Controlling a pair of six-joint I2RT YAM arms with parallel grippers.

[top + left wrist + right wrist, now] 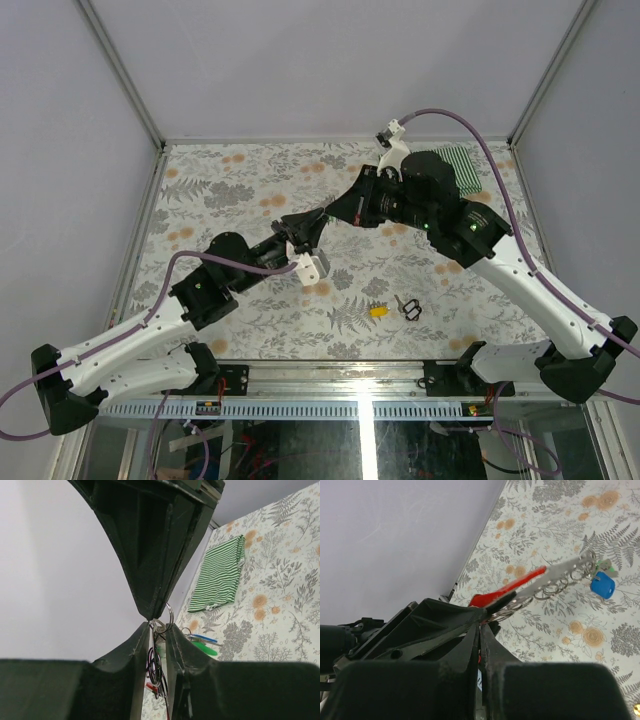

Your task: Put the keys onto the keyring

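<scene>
The keyring hangs in the air between both grippers above the middle of the table. In the right wrist view its red clip [507, 587] and silver chain [565, 573] stick out, with a blue key [602, 586] at the chain's end. My left gripper [159, 630] is nearly closed on the keyring's rings and loops. My right gripper [481, 625] is shut, its tip [152, 614] against a silver ring [170, 616]; whether it pinches the ring I cannot tell. A blue key [205, 639] and a green key [206, 649] hang behind. A yellow key [378, 311] lies on the table.
A small black loop [411, 309] lies just right of the yellow key, near the table's front edge. A green striped cloth [462, 165] lies at the back right corner. Grey walls and a metal frame border the flowered table [250, 170].
</scene>
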